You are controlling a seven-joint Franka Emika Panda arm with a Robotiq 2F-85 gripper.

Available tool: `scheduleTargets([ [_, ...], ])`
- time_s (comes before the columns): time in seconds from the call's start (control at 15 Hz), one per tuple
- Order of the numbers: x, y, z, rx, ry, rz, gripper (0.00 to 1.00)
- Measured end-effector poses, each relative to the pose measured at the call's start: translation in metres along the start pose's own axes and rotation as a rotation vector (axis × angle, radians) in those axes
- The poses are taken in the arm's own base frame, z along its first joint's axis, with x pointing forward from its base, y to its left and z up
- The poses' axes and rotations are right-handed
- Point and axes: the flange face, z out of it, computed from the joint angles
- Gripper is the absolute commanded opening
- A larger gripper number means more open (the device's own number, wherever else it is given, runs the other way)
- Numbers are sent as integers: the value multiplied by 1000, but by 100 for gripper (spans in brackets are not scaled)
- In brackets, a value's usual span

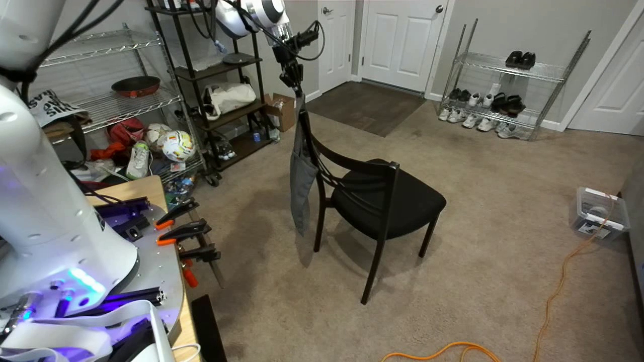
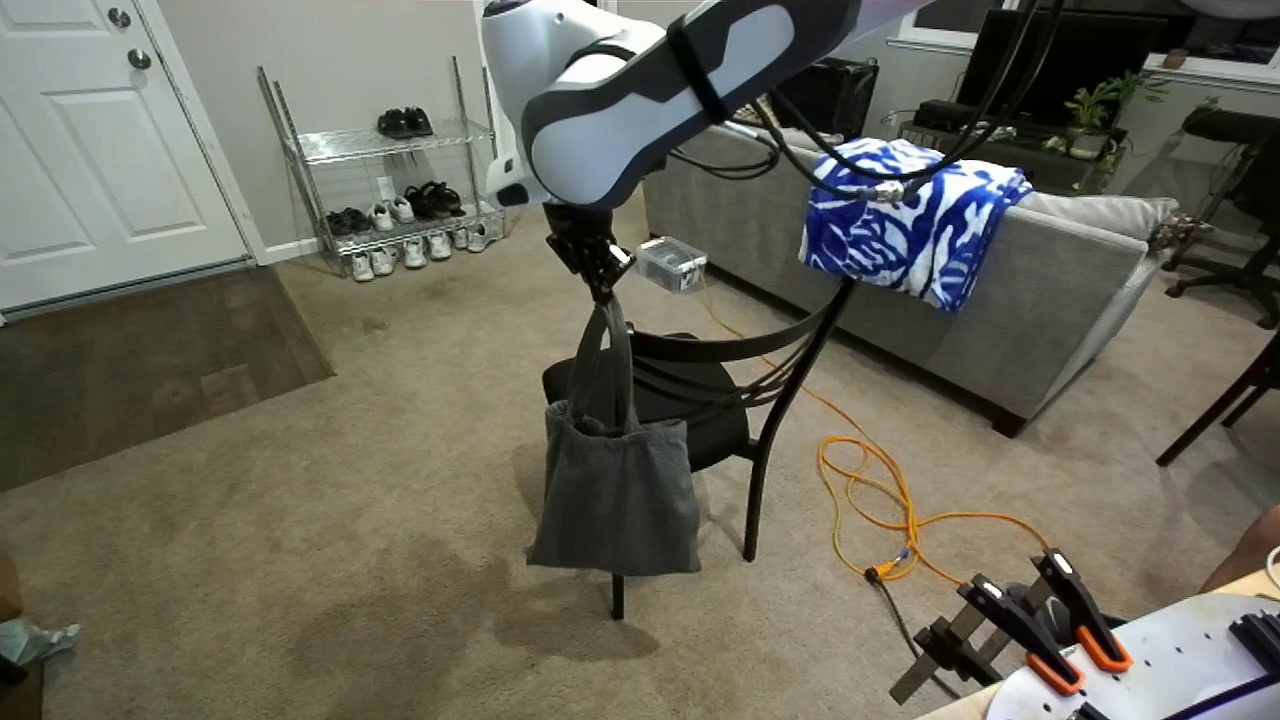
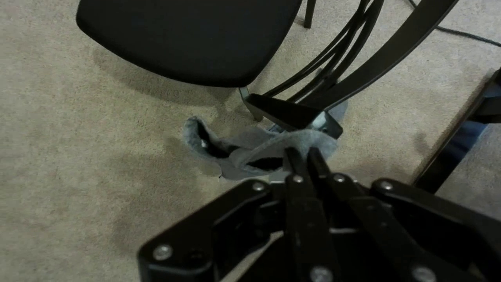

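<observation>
My gripper points down and is shut on the handle of a grey cloth bag; it shows in both exterior views (image 1: 298, 92) (image 2: 602, 294) and the wrist view (image 3: 308, 153). The bag (image 2: 617, 505) hangs below the fingers, upright and slack, also seen edge-on (image 1: 302, 186). Its handle (image 3: 289, 145) is pinched between the fingertips. A black chair (image 1: 397, 201) stands right beside the bag, its back (image 2: 740, 347) towards it. The top of one chair-back post (image 3: 328, 125) is just below the fingertips, close against the handle. I cannot tell whether the handle loops around that post.
A grey sofa (image 2: 960, 350) with a blue-and-white blanket (image 2: 900, 215) stands beyond the chair. An orange cord (image 2: 905, 510) and a clear bin (image 1: 601, 213) lie on the carpet. Shelves (image 1: 221, 65) and a shoe rack (image 1: 508, 75) stand by walls. Clamps (image 1: 183, 231) jut from the robot's table.
</observation>
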Motion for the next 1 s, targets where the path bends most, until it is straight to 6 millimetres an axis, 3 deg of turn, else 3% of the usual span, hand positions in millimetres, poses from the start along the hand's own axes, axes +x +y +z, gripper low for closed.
scheduleTargets([
  [0.33,-17,-8,0,-21,20,62,2],
  [0.73,8,-24,-12,-10,40,19,2],
  [1.0,1,-33,-28,-50,46,63,2],
])
